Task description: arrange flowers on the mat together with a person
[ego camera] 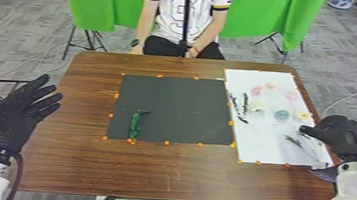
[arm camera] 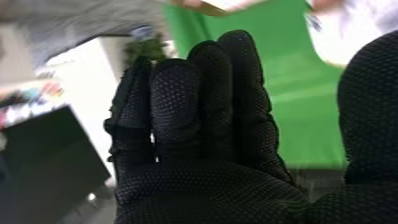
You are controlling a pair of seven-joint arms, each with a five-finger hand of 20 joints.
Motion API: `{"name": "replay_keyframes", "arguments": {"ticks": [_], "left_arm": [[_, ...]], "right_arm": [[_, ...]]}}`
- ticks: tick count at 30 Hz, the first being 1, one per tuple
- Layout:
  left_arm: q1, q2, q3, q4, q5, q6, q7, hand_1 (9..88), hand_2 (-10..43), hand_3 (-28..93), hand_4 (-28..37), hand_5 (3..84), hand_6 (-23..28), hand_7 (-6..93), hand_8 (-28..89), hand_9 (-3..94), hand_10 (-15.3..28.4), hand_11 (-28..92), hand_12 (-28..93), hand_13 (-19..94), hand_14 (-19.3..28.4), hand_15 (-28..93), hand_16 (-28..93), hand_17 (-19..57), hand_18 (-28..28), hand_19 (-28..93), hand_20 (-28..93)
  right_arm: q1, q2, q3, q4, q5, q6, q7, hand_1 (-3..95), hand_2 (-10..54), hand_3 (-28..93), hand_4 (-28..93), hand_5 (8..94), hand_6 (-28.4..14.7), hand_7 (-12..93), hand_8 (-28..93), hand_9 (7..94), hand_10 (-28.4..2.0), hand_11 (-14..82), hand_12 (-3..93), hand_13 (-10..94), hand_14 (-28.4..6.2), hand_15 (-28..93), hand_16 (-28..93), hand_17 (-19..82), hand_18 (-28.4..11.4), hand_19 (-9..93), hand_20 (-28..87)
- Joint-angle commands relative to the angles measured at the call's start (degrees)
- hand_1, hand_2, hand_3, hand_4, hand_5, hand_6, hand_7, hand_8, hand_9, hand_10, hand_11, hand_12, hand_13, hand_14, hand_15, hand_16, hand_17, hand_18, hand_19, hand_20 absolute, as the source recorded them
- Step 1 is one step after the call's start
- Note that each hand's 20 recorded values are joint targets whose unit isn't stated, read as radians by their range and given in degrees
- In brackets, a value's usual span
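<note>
The left robot hand (ego camera: 16, 112) is wide, its fingers straight and a little apart, beside the left edge of the bench (ego camera: 78, 154). The right robot hand (ego camera: 340, 134) is at the right edge of the white sheet (ego camera: 259, 150), beside the flower stems. In the right wrist view, the right robot hand (arm camera: 204, 185) has straight fingers close together and its thumb wide of them; nothing is visible between.

The dark mat (ego camera: 179, 108) lies flat left of the white sheet. On the mat, 1 green sprig (ego camera: 136, 123) lies near its left side, toward the robot, running roughly front to back. On the white sheet, dark sprigs (ego camera: 245, 104) lie near the mat. Pink flowers (ego camera: 271, 85) lie toward the far end, with a blue-green flower (ego camera: 283, 115) nearer the robot and a pale yellow flower (ego camera: 304, 115) right of it. A grey-green stem (ego camera: 293, 141) lies closer still. Orange markers (ego camera: 116, 95) dot the mat's edges. Beyond the bench hangs a green curtain (ego camera: 100, 5).
</note>
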Motion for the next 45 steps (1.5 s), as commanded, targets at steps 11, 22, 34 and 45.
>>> {"name": "replay_keyframes", "arguments": {"ticks": [11, 22, 34, 45], "left_arm": [[0.86, 0.17, -0.03, 0.03, -0.09, 0.01, 0.14, 25.6, -1.6, 70, -25.3, 32.7, 4.1, 15.2, -8, 28.3, 12.3, 18, 20, 23, 15.0, 28, 4, -7.6, 22.7, 45, 12], [0.97, 0.04, -0.16, -0.03, -0.05, -0.03, 0.18, 25.6, -1.6, 70, -25.3, 32.7, 4.0, 15.1, -8, 28.3, 12.4, 18, 20, 23, 15.1, 28, 4, -7.6, 22.7, 45, 12], [0.91, -0.05, -0.09, -0.05, -0.02, 0.05, -0.15, 25.8, -1.5, 70, -25.3, 32.7, 4.1, 15.2, -8, 28.4, 12.3, 18, 20, 23, 15.0, 28, 4, -7.6, 22.7, 45, 12], [1.26, -0.3, -0.4, -0.12, 0.01, 0.08, -0.07, 25.9, -1.4, 70, -25.1, 32.7, 4.1, 15.1, -8, 28.3, 12.3, 18, 20, 23, 15.1, 28, 4, -7.6, 22.7, 45, 12]], "right_arm": [[1.67, 0.49, -2.53, 1.39, -5.5, -15.78, 12.25, 28.8, -9.5, 62, -28, 54.6, -3.4, 38, -13, 52.5, -15.7, 55.4, 43.1, 49, -14.8, 77, 30, 21, -21.2, 71, 43], [3.61, 0.36, -5.05, 3.05, -7.03, -21.43, 16.11, 38.5, -9.5, 54, -28, 57.2, -2.9, 41, -14, 54.9, -15.2, 57.9, 44.6, 51, -15.0, 79, 32, 22, -21.9, 74, 44], [4.78, -0.45, -9.22, 6.27, -6.39, -18.01, 13.91, 48.2, -9.5, 58, -28, 69.1, -0.6, 45, 8, 69.0, -11.7, 61.3, 45.5, 63, -12.3, 82, 36, 29, -22.4, 80, 44], [4.39, -0.27, -8.62, 4.94, -6.71, -12.93, 11.32, 49.1, -9.5, 74, -28, 76.1, -0.2, 49, 11, 77.2, -10.9, 64.4, 47.0, 69, -11.1, 86, 39, 34, -22.8, 86, 47]]}}
